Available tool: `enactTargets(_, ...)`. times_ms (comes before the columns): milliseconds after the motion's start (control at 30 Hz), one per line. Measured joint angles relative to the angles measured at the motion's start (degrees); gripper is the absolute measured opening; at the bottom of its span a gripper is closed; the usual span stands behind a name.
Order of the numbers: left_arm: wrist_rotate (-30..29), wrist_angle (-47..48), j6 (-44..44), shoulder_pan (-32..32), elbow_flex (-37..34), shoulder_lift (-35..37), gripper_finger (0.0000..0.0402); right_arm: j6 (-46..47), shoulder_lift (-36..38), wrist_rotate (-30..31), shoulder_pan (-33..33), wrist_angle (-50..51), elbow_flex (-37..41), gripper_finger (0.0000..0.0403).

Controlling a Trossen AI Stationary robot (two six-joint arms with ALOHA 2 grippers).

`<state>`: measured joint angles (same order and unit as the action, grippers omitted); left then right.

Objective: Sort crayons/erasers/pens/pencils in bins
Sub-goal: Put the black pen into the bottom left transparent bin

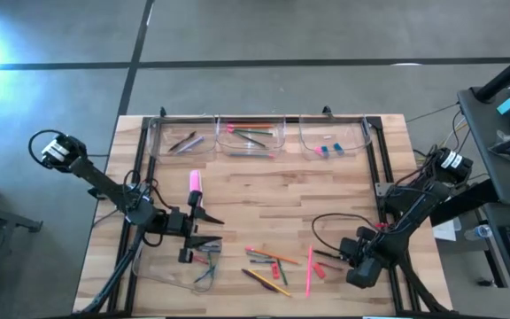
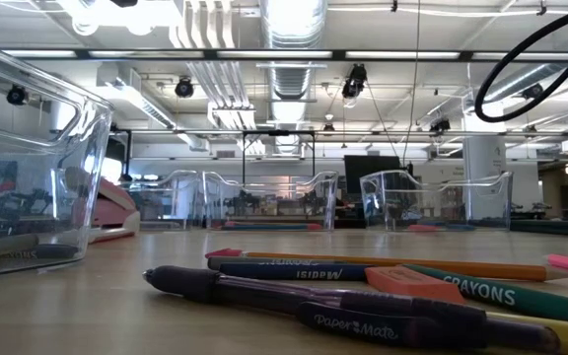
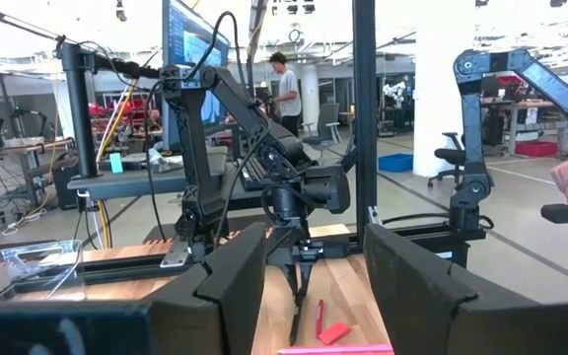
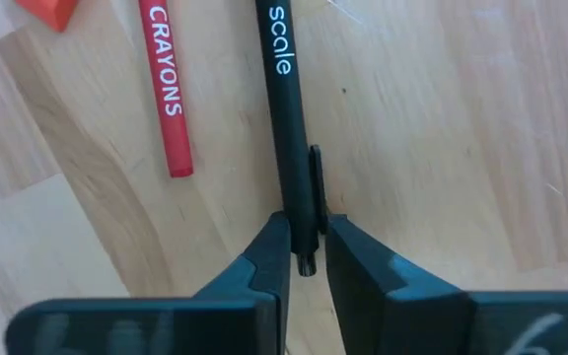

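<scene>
Wide bare strip of bench (image 1: 282, 208) between far bins and near clutter: free passage for either of my hands. Far edge blocked by row of three bins (image 1: 258, 136). Near left, fourth bin (image 1: 162, 270) under my left hand (image 1: 204, 232), pink stapler (image 1: 195, 182) just beyond it. Near middle, loose pile of sticks (image 1: 273, 266) crowds bench. My right hand (image 4: 307, 258) pinches black pen (image 4: 286, 118); red crayon (image 4: 167, 89) close beside, small gap only.

The right pincer (image 4: 304, 251) points down at the surface's front right, fingers nearly together. The left pincer (image 1: 204, 232) hovers front left, fingers parted
</scene>
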<state>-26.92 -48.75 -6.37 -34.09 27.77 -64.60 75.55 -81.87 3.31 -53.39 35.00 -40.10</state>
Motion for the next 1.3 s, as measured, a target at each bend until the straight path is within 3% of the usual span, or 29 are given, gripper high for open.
enactTargets(200,0.0,0.0,0.0,0.0,0.0,0.0,0.016,-0.3,0.9,1.6,0.0,0.9,-0.7,0.0045)
enactTargets(467,0.0,0.2,0.0,0.0,0.0,0.0,0.016,-1.7,5.1,10.3,0.2,1.5,-1.3,0.0043)
enactTargets(600,0.0,0.8,0.0,0.0,0.0,0.0,0.016,-3.4,7.9,17.6,0.6,1.2,-1.3,0.0043)
enactTargets(733,-2.6,1.3,1.6,0.3,0.0,0.0,0.016,-8.6,10.3,25.1,3.0,-1.8,-1.3,0.0043)
enactTargets(867,-3.7,3.2,4.9,2.4,0.0,-0.9,0.016,-20.1,11.8,29.1,6.9,-11.9,-1.3,0.0043)
enactTargets(967,-3.2,2.8,6.4,4.9,0.5,-3.9,0.016,-31.9,12.1,29.5,12.0,-22.3,-1.3,0.0043)
enactTargets(1067,-1.4,2.5,9.3,7.5,1.8,-7.4,0.016,-41.6,11.9,25.9,17.7,-32.3,-1.3,0.0043)
enactTargets(1167,2.5,2.7,11.4,10.0,3.2,-10.7,0.017,-47.8,11.3,21.5,22.9,-38.7,-1.3,0.0043)
enactTargets(1300,2.9,2.6,12.5,12.3,5.1,-13.7,0.0205,-53.3,10.1,16.6,28.0,-44.7,-1.3,0.0043)
